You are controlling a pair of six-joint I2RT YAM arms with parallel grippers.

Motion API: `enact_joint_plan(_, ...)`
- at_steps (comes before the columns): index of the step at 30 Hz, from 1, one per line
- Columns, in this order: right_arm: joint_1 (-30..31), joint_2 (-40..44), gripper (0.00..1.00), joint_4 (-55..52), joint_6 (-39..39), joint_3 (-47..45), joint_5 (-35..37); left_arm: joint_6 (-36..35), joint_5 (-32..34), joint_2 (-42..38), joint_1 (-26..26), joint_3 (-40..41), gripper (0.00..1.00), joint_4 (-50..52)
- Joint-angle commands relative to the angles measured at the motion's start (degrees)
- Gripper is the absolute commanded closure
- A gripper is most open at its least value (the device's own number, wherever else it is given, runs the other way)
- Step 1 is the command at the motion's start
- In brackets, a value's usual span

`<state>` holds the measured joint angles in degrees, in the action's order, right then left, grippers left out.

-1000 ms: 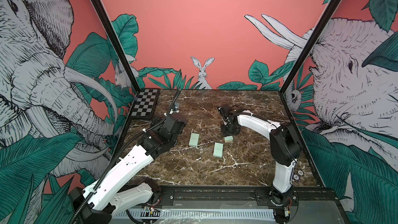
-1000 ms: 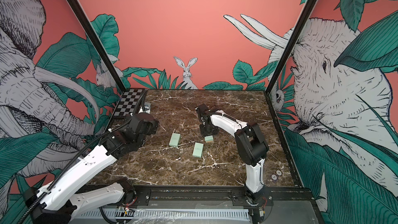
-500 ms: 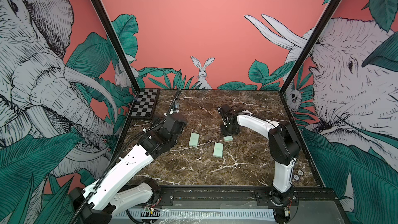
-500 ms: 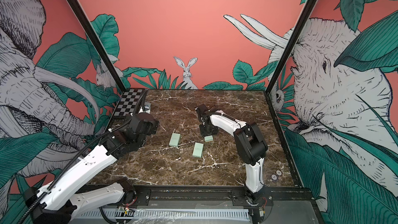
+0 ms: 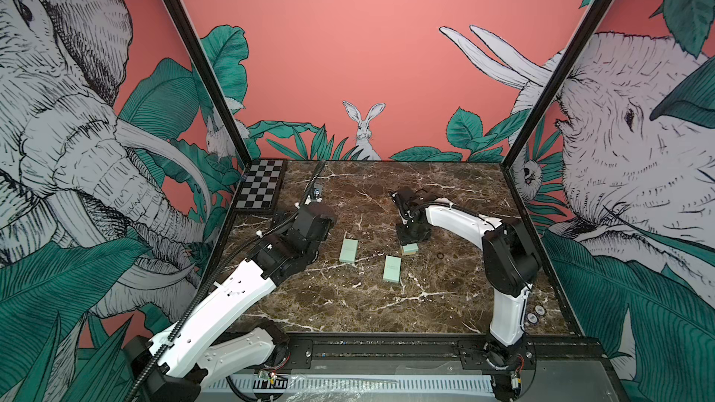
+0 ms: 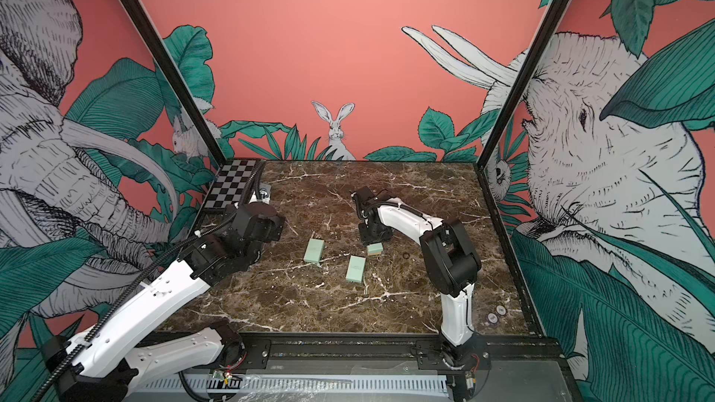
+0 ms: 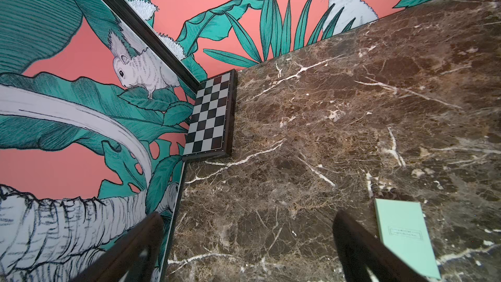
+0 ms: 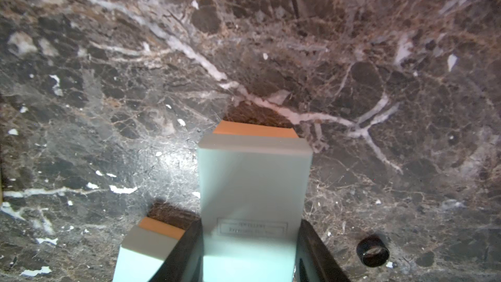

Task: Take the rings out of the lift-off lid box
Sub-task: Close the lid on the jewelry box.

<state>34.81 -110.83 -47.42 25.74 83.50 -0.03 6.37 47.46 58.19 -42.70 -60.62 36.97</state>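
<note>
Brown marble tabletop (image 5: 348,303), emptying step. Clamped mint-green, orange-edged box (image 8: 254,180) in right gripper (image 8: 248,253), left gripper (image 7: 248,229) spread empty; found one small dark ring (image 8: 372,250) just beside. Next probably needed tipping out any others.

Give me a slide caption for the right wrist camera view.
Right gripper grips a mint-green box over the marble table, one dark ring lying loose nearby.

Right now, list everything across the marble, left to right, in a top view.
Chessboard, left mint box, middle mint box, held mint box in the right hand, dark ring, two round discs.
</note>
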Motion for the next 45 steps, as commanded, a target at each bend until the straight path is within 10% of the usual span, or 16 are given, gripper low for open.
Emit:
enact_joint_plan(1, -0.31, 2.32, 0.52, -0.44, 2.3, -0.27, 0.82, -0.13, 1.05, -0.34, -0.2, 0.09, 0.01, 1.13)
enact_joint_plan(45, -0.33, -0.97, 0.52, 0.07, 6.85, -0.32, 1.26, -0.22, 1.94, -0.57, -0.91, 0.06, 0.01, 1.19)
